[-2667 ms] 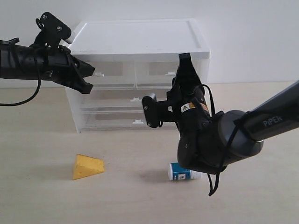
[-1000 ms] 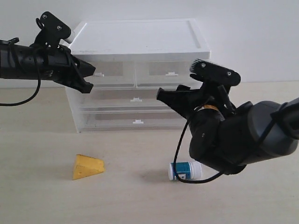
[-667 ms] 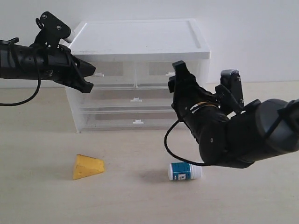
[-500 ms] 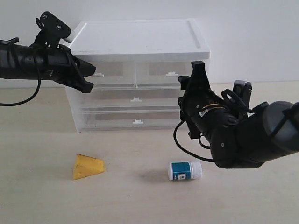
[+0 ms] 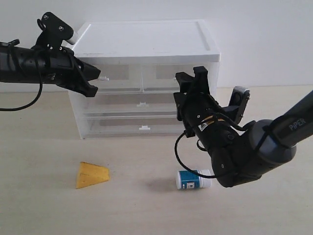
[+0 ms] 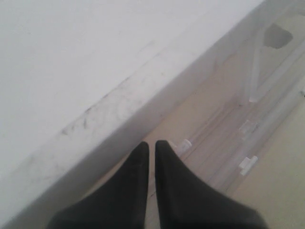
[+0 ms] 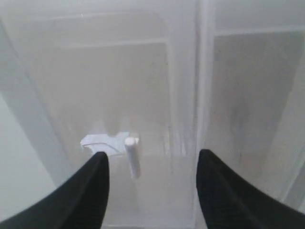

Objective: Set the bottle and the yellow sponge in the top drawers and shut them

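Bottle [image 5: 193, 179]: lay on its side, near right; I judged it light, stiff, slippery; best gripped across the body.
Right claw [image 7: 151, 160]: was apart, empty.
Left claw [image 6: 150, 144]: was together.

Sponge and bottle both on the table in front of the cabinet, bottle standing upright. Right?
Not quite: the bottle lies on its side, as the exterior view shows. It and the sponge are both on the table in front of the cabinet.
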Motion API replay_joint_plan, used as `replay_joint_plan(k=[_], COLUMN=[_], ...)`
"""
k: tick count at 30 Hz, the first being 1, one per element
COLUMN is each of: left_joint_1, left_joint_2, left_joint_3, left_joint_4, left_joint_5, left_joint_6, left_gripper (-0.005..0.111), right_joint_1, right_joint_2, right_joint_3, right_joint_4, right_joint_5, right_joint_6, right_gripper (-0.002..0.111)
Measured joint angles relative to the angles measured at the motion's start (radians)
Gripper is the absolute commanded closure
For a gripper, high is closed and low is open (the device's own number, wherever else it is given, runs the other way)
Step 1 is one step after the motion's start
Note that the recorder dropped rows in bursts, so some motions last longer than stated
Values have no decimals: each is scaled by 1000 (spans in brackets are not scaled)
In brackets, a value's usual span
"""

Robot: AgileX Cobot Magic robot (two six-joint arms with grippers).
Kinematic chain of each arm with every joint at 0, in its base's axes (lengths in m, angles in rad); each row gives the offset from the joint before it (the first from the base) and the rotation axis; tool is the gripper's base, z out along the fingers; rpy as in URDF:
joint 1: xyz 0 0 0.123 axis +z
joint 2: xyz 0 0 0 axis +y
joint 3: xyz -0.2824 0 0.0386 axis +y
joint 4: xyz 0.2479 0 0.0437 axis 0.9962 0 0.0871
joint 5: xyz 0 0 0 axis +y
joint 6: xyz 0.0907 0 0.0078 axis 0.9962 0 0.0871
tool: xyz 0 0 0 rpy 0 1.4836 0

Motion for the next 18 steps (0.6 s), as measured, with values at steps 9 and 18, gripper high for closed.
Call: replay_joint_plan(k=[9, 18], left_joint_1=[0, 0], left_joint_2=[0, 0], left_joint_3=[0, 0], left_joint_4=[0, 0], left_joint_5=[0, 0], left_joint_6=[0, 0], left_gripper=[103, 103], right_joint_1=[-2, -7], right_joint_2=[2, 2], right_joint_3=[0, -2], right_joint_4=[17, 57], right_joint_5=[-2, -14], right_joint_6=[-59, -40], right_gripper=[79, 65])
